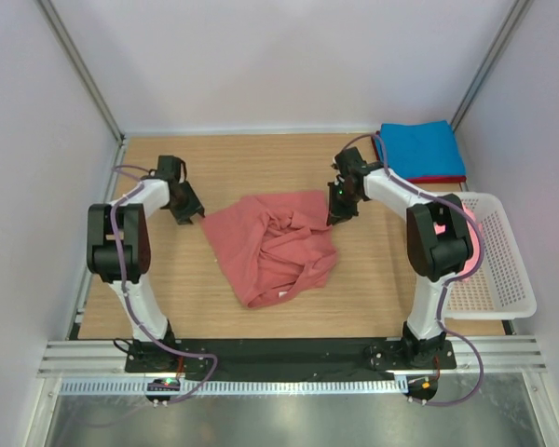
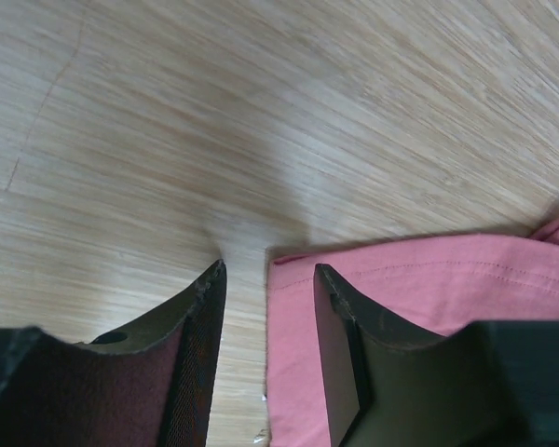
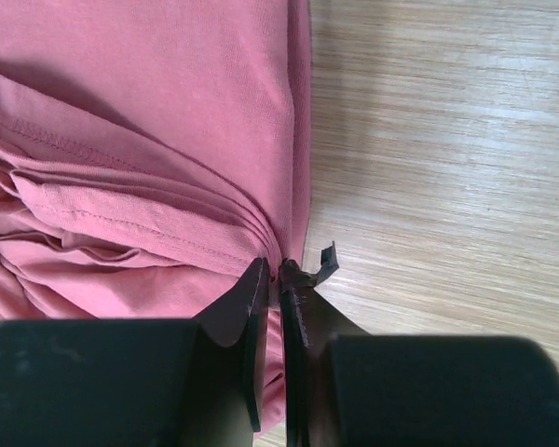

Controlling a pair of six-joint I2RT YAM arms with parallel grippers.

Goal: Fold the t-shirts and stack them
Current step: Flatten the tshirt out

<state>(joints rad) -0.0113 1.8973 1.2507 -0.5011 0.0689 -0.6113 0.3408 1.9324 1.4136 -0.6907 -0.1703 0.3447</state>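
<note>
the pink t-shirt is crumpled mid-table, bunched and unfolded, lying between the two arms.

the right gripper is clamped on the shirt's right edge. In the wrist view the jaws are nearly together with several gathered layers of fabric pinched between them, and a line of hem stitching runs across the folds to the left of the tips. From the top view it sits at the shirt's far-right corner, low over the wood.

the left gripper is spread apart at the shirt's far-left corner, holding nothing. One finger is over bare wood and the other is over pink cloth, with the shirt's edge running up between them. Can't tell from the wrist view whether the tips touch the table.

At the far right corner of the table there's a folded blue shirt lying flat, with a red strip showing along its near edge — some layer underneath, can't tell what.

the white basket sits at the table's right edge, just beside the right arm and near the blue shirt — well apart from the pink one.
</note>
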